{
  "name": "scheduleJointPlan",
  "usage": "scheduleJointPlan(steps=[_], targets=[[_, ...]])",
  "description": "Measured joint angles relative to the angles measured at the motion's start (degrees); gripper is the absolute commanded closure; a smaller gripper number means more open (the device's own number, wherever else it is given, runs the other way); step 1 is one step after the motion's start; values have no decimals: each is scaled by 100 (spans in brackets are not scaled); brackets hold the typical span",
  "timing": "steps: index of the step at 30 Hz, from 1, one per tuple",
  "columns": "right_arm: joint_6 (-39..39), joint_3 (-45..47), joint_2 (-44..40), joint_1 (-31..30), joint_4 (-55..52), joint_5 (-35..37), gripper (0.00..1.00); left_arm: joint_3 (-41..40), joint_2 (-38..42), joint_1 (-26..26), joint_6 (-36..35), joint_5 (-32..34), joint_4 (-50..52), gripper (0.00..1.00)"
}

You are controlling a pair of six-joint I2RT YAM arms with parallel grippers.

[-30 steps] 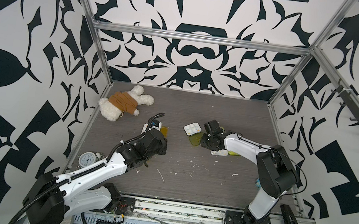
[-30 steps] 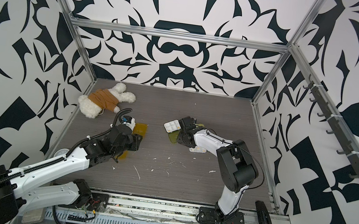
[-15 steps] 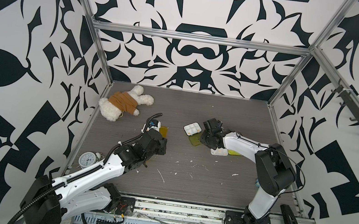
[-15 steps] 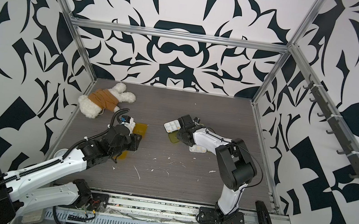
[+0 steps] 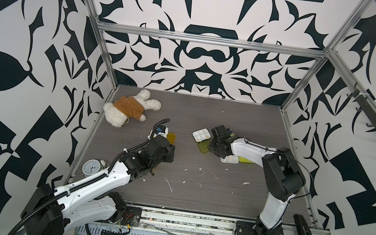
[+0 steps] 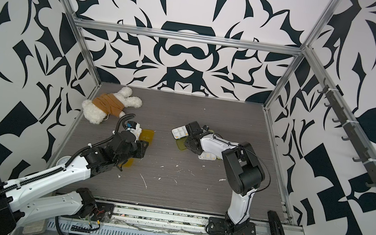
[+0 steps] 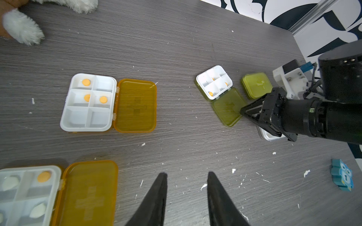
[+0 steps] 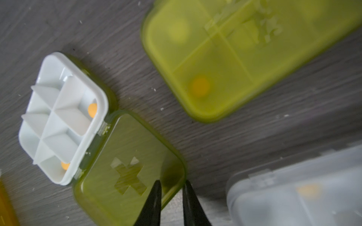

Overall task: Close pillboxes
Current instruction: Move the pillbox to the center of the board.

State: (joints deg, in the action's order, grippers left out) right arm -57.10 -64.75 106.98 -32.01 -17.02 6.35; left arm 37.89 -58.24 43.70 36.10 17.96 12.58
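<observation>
We see the right gripper (image 8: 171, 203) low over the open yellow-green pillbox (image 8: 58, 121), which sits right of the table's (image 8: 254, 137) middle in both top views; its 2 fingertips (image 8: 155, 197) stand narrowly apart, straddling the free rim of the lid (image 8: 129, 162). That lid lies flat on the table, hinged out beside the white tray; we cannot tell whether the tips pinch the rim or merely bracket it. Orange pills show in 3 of the tray's compartments. Just beside this box lie a closed yellow-green pillbox (image 8: 235, 49) and a clear pillbox (image 8: 293, 191) that looks closed; the clear one is partly under the right arm in the left wrist view. The left gripper (image 7: 187, 197) hovers over bare table, fingers apart, holding nothing. Near it an amber pillbox (image 7: 88, 101) and a second amber pillbox (image 7: 29, 195) both lie open, lids flat beside their trays; 3 orange pills show in the former. The plush toy (image 5: 130, 108) lies at the far left corner, well apart from every box.
</observation>
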Motion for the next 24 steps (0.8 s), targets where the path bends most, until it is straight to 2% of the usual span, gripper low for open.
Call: scheduleJointPlan(steps=[13,24], targets=[[90,-2,4,0,-2,-15,84,0,0,0,-7,2,-13,62],[634,46,0,0,33,-52,85,0,-35,0,-7,2,-66,62]])
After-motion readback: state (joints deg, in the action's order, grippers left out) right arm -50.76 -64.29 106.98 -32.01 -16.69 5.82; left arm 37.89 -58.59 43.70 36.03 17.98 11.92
